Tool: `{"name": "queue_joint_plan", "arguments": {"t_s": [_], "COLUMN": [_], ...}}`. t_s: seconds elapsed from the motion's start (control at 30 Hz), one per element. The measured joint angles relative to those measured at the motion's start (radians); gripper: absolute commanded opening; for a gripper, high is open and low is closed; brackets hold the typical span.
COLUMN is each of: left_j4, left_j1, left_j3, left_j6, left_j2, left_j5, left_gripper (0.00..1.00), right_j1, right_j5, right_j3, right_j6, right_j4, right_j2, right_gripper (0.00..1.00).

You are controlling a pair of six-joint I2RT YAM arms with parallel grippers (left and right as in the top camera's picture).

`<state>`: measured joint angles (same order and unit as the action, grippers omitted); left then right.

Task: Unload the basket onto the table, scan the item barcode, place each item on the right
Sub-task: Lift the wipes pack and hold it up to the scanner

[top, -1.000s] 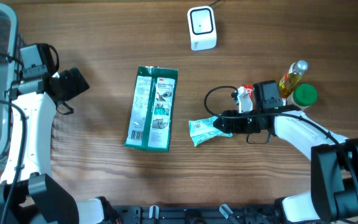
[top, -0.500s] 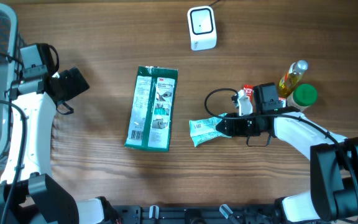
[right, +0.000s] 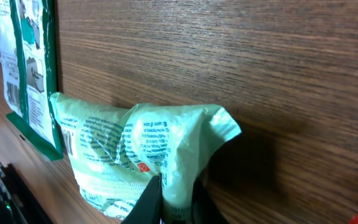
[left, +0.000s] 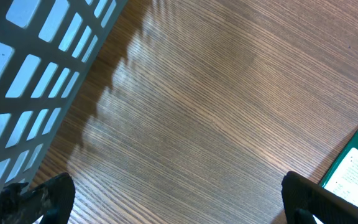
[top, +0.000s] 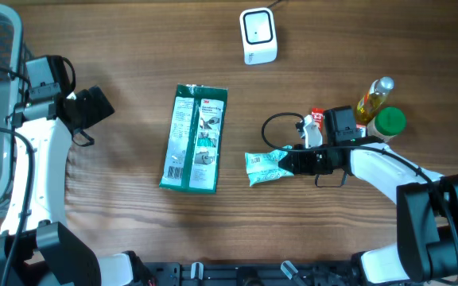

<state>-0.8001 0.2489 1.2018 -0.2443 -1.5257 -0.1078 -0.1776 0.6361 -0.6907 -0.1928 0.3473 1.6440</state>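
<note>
Pinching the right end of the crumpled light-green pouch [top: 262, 167], my right gripper [top: 286, 163] shows jaws clamped on the film. The pouch lies on the table [top: 133, 230] just off centre toward 4 o'clock, with the green 3M pack [top: 195, 137] at its 9 o'clock. I see the white scanner [top: 258, 36] at 12 o'clock. My left gripper [top: 94, 107], at 9 o'clock, hangs with jaws wide apart.

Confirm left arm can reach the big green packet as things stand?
Probably yes. Only bare table lies between the open left hand and the green packet; the right hand is pinching the small pouch off to the packet's other side.
</note>
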Motion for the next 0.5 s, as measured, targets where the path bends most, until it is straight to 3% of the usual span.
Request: {"name": "queue_joint_plan", "arguments": {"t_s": [0.5], "left_j4": [0.0], "left_j1": [0.0], "left_j3": [0.0], "left_j6": [0.0], "left_j2": [0.0], "left_j5": [0.0], "left_gripper": [1.0], "right_j1": [0.0], "right_j5": [0.038], "right_j3": [0.0], "right_j6": [-0.018], "right_j4": [0.024], "right_j2": [-0.005], "right_gripper": [0.04]}}
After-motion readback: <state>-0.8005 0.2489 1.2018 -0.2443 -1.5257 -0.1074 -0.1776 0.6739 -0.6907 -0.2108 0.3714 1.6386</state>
